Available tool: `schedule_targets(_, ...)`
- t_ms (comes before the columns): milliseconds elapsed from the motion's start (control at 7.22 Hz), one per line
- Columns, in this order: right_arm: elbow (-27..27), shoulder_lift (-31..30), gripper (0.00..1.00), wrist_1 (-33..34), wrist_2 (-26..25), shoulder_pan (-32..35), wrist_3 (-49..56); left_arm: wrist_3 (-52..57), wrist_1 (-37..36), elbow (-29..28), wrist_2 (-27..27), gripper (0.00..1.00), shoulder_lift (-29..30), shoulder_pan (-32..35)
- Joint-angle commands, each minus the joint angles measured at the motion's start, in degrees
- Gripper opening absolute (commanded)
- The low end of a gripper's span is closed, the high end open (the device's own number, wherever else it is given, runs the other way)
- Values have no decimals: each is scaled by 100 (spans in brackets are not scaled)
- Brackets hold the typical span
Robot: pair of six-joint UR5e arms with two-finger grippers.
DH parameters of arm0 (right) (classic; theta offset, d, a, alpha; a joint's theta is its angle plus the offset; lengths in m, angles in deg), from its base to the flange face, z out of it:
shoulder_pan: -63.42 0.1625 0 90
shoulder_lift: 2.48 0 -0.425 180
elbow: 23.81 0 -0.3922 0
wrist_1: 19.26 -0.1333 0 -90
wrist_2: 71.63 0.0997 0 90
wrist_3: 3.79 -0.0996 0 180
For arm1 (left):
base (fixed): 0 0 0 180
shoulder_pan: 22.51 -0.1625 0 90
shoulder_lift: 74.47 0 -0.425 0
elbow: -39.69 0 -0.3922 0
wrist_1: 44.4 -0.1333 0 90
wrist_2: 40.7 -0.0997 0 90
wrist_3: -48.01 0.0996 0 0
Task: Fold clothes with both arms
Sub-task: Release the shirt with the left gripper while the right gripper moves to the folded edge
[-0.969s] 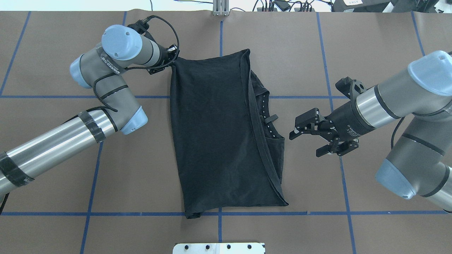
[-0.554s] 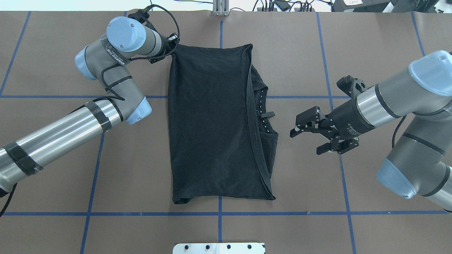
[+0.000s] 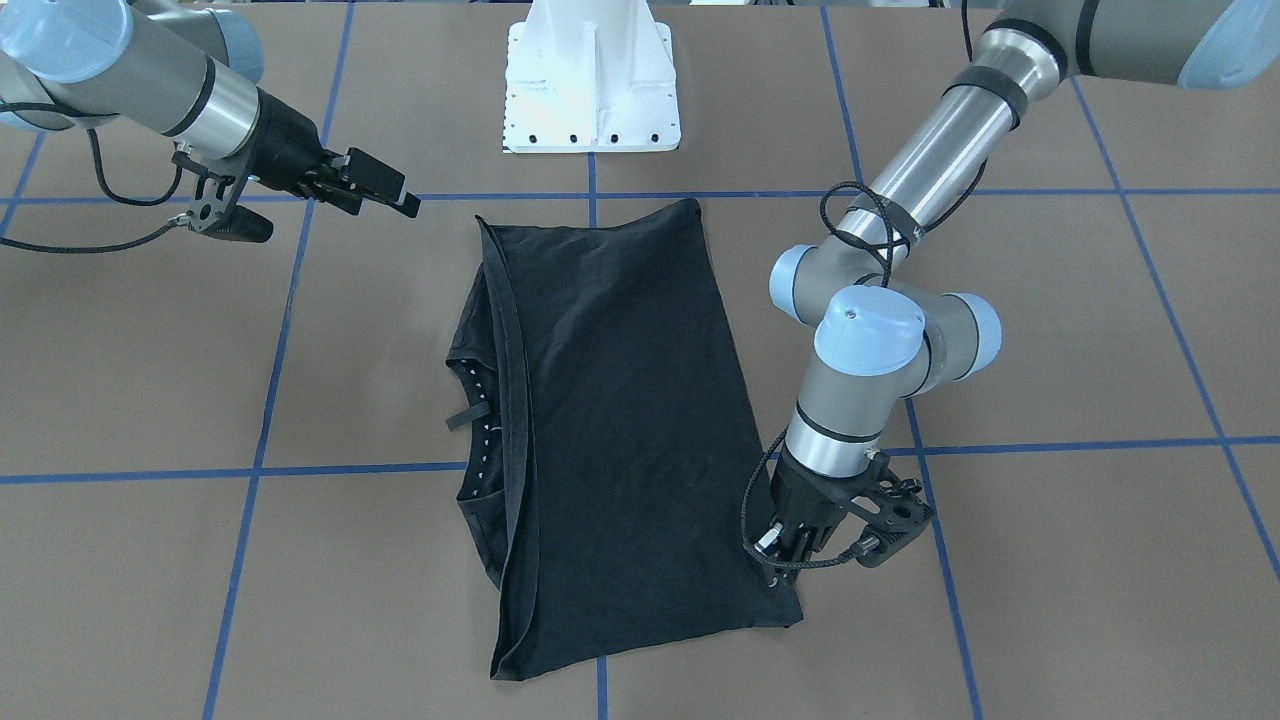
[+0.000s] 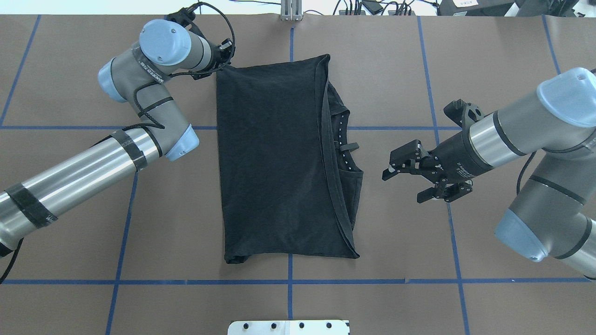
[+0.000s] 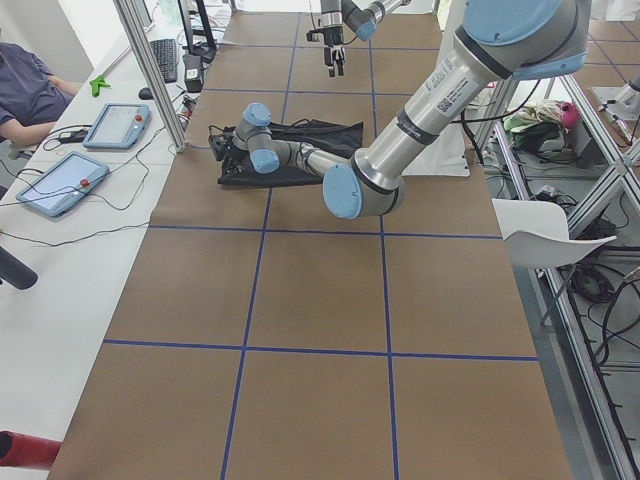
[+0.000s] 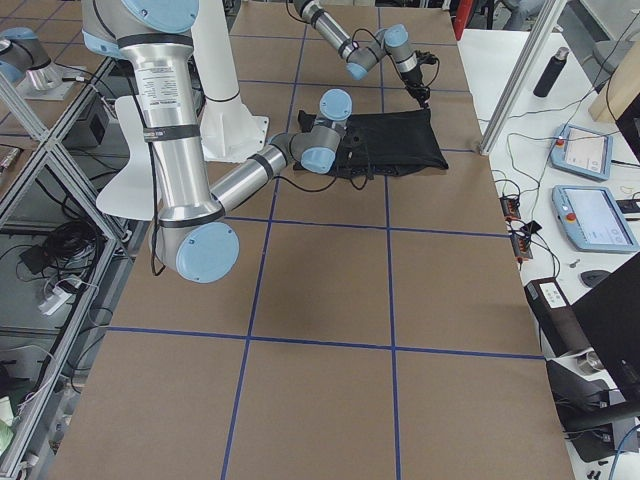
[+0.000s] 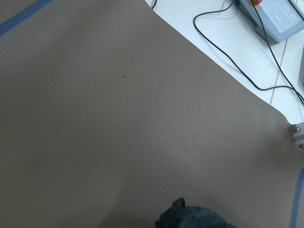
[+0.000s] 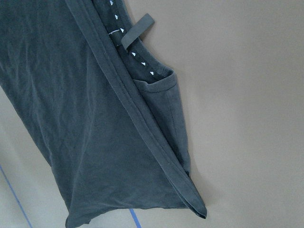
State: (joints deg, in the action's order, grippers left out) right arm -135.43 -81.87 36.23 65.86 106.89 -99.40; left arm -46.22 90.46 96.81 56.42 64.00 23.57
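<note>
The black T-shirt lies folded lengthwise in a tall rectangle at the table's middle, plain side up. Its collar, with small white marks and a loop, peeks out on the right. It also shows in the front view and the right wrist view. My left gripper is low at the shirt's far left corner and starting to open. A bit of black cloth shows in its wrist view. My right gripper is open and empty, apart from the shirt's right side.
The brown table cover carries blue tape grid lines. The white pedestal base stands at the robot's side. Tablets and cables lie just beyond the cover's far edge.
My left gripper has moved away from the robot's base and slightly left, dragging the shirt that way. The right arm has barely moved and stays open.
</note>
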Motion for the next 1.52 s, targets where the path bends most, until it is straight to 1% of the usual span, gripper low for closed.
schedule_targets(0, -62, 63, 100, 14, -395, -5, 270, 474, -56, 192, 44, 100, -14, 85)
schedule_targets(138, -71, 90, 100, 41, -660, -92, 602, 589, -177, 403, 105, 100, -110, 129)
schedule_targets(277, -80, 82, 100, 110, -1132, -302, 788, 895, -501, 831, 218, 100, -354, 155)
schedule_targets(415, -80, 81, 100, 215, -1433, -443, 1355, 1124, -791, 1375, 254, 100, -713, 164)
schedule_targets(692, -219, 99, 100, 1047, -1742, -601, 2394, 1486, -1188, 2552, 272, 100, -1547, 164)
schedule_targets(831, -299, 247, 100, 1521, -2135, -872, 2615, 1661, -1250, 3089, 420, 100, -2057, 164)
schedule_targets(969, -291, 562, 100, 1952, -2435, -1153, 2722, 1697, -1251, 3433, 509, 100, -2401, 164)
schedule_targets(1108, -300, 713, 100, 2331, -2699, -1426, 3263, 1706, -1251, 3637, 562, 100, -2587, 164)
schedule_targets(1246, -291, 749, 100, 2570, -2989, -1725, 3686, 1698, -1251, 3735, 615, 100, -2685, 164)
schedule_targets(1384, -273, 819, 100, 2763, -3383, -2006, 3794, 1698, -1251, 3753, 615, 100, -2729, 164)
